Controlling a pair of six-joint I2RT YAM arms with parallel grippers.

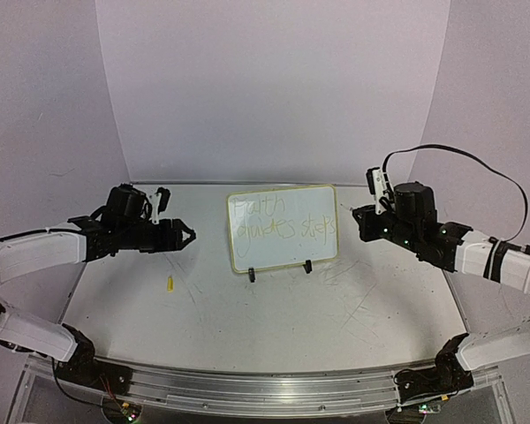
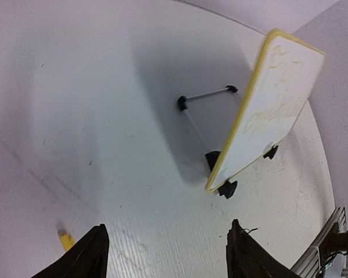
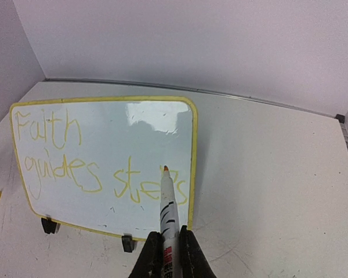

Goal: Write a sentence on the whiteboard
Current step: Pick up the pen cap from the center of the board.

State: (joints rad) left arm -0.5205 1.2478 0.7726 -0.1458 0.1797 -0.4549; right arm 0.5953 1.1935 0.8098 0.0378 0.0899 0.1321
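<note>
The whiteboard (image 1: 283,228) stands propped in the middle of the table (image 1: 247,327), between the arms, its long side running left to right; the right claw (image 3: 165,250) is clamped on a marker (image 3: 169,211) whose tip points straight ahead at the board's right end, by the last yellow word, so that arm seems better placed for any further stroke; the left claw (image 2: 168,255) gapes with nothing in it, off the board's left edge, near a yellow cap (image 2: 65,238).
</note>
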